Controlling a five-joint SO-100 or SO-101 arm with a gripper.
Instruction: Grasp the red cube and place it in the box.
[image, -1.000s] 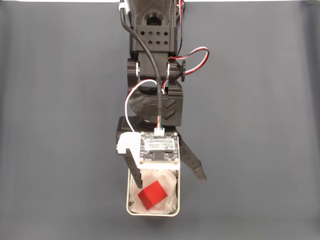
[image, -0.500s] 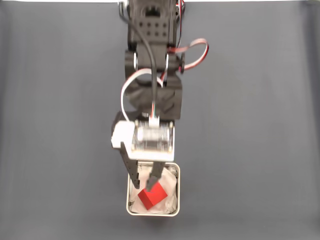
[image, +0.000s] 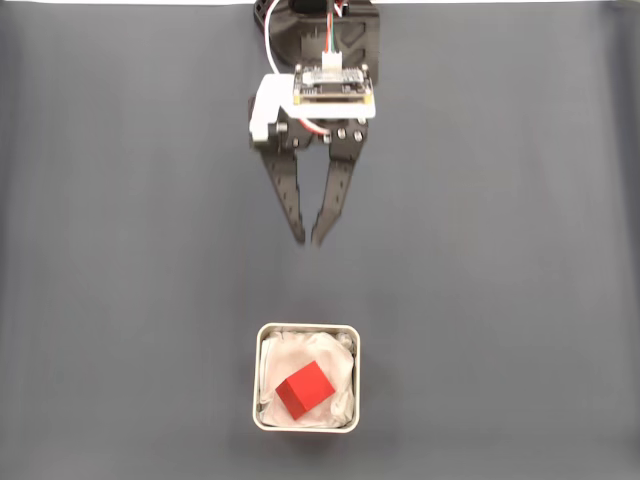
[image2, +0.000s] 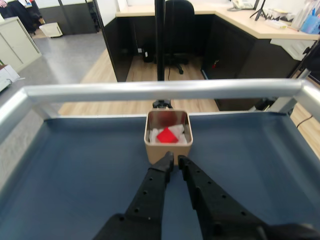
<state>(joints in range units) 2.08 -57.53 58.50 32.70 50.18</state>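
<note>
Red cube sits in the box, so the empty, nearly closed gripper just retreats high and clear.

Red cube inside box

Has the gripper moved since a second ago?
Yes. In the fixed view the gripper has pulled up-frame, clear of the box, jaws nearly closed.
</note>
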